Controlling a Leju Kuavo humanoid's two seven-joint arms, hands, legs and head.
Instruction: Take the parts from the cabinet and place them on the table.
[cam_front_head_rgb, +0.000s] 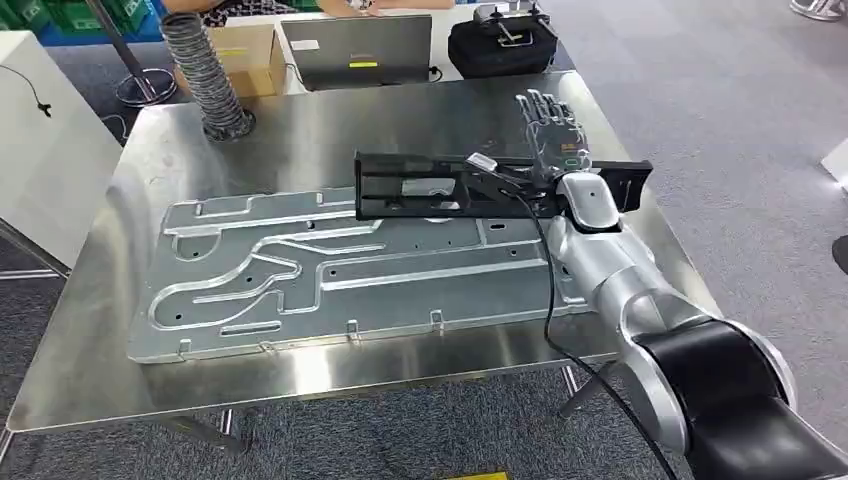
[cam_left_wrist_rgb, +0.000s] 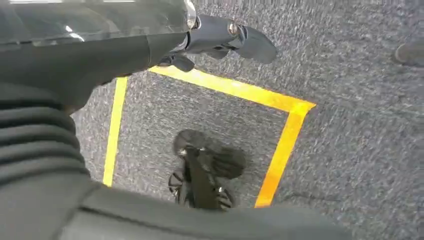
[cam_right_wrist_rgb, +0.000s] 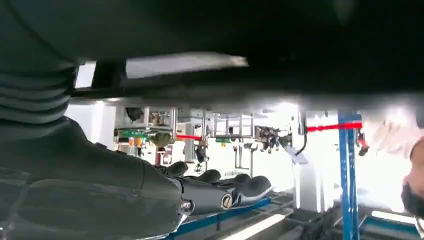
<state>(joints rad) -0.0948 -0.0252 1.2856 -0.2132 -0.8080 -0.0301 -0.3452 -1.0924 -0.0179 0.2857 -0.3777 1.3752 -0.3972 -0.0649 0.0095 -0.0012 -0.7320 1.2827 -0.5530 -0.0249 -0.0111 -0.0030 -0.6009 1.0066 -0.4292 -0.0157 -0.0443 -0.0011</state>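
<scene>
Part: long black bracket-like part (cam_front_head_rgb: 440, 187), lying across the far half of the metal surface (cam_front_head_rgb: 330, 110), its near edge overlapping the far edge of the big grey grooved plate (cam_front_head_rgb: 330, 270). Looks set down or nearly so; can't tell if its full weight rests there.
Long axis: runs crosswise to me, left to right, roughly parallel to the plate's long edge.
Part vs my right robot hand: right robot hand (cam_front_head_rgb: 552, 130) is at the part's right portion; my wrist crosses over the part and the fingers reach beyond it, toward the far edge of the surface. Right arm is the only one near; the part's left end sticks out well away from it.
Right robot hand state: fingers extended and spread apart, flat-ish, not wrapped on anything I can see. Wrist view shows the fingers (cam_right_wrist_rgb: 235, 192) stretched out with a dark slab overhead, likely the part. Palm contact with the part: cannot tell.
Left robot hand: (cam_left_wrist_rgb: 220, 42) hanging by my side over grey carpet with a yellow tape square (cam_left_wrist_rgb: 280, 130); fingers seem loosely out with nothing in them.
Next move, my guess: pull the right arm back clear of the part without dragging it.
Around: grey flexible hose (cam_front_head_rgb: 205, 75), cardboard box (cam_front_head_rgb: 245, 55), laptop (cam_front_head_rgb: 355, 50), black bag (cam_front_head_rgb: 500, 45) at the far end.
</scene>
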